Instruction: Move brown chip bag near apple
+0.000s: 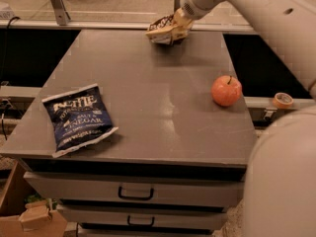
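The brown chip bag (162, 31) hangs crumpled at the far edge of the grey table (148, 98), lifted off the surface, its tan underside showing. My gripper (178, 24) is shut on the bag at the end of the white arm that comes in from the upper right. The apple (226, 90), red-orange with a short dark stem, sits on the table near its right edge, well in front of and to the right of the bag.
A dark blue Kettle chip bag (79, 117) lies at the table's front left. A roll of tape (283, 100) sits on a ledge right of the table. Drawers (136, 194) are under the table. My white arm fills the right side.
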You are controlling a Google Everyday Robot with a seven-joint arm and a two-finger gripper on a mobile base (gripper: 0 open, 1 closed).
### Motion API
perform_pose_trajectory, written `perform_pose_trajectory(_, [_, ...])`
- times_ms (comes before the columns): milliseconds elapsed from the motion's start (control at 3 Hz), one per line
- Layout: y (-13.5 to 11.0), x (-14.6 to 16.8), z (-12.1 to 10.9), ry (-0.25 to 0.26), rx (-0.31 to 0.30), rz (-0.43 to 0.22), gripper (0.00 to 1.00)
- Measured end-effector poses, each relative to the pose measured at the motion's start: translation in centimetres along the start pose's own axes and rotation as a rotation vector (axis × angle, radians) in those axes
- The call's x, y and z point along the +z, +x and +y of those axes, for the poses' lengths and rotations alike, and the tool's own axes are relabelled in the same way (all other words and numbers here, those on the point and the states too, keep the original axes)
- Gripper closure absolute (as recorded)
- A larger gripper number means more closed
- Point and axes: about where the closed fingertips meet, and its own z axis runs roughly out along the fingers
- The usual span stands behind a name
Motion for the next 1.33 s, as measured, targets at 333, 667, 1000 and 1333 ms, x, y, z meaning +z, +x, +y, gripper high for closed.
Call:
perform_pose_trajectory(333, [-0.5, -0.4, 0.1, 0.001, -0.005, -0.006, 1.0])
perform_pose_trajectory(667, [-0.3, -0.3, -0.2, 0.005, -0.019, 0.002, 1.0])
perform_pose_trajectory(1000, [1.2, -0.6, -2.2, 0.021, -0.059, 0.043, 1.0])
perform_pose_trajectory(1333, [3.5, -1.1, -3.8, 0.03, -0.101, 0.101, 1.0])
